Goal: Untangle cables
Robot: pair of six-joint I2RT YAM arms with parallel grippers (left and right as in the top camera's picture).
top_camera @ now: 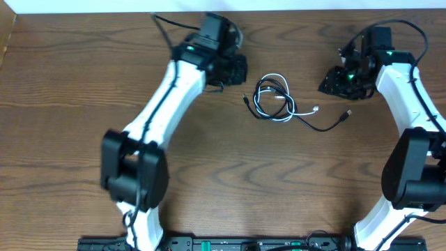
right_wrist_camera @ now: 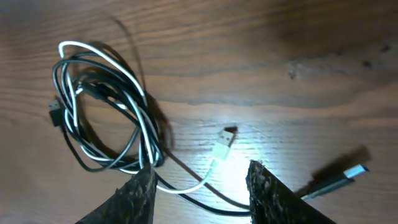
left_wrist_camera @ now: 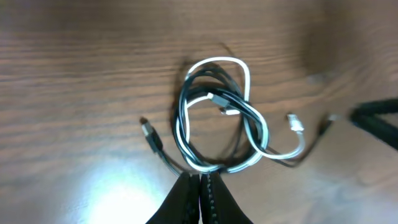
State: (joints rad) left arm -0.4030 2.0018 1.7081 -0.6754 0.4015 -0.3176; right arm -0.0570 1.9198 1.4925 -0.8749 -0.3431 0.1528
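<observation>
Brown wood-grain tabletop (top_camera: pixel 70 90), crossings inside the coil hard to trace, thin black cord (right_wrist_camera: pixel 329 182) and thin white cord (left_wrist_camera: pixel 217 60) looped together, left jaws pressed together, right jaws spread.

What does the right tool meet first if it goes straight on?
Likely the white cord: its plug end lies between the right tool's open fingers. Height above it is unclear.
</observation>
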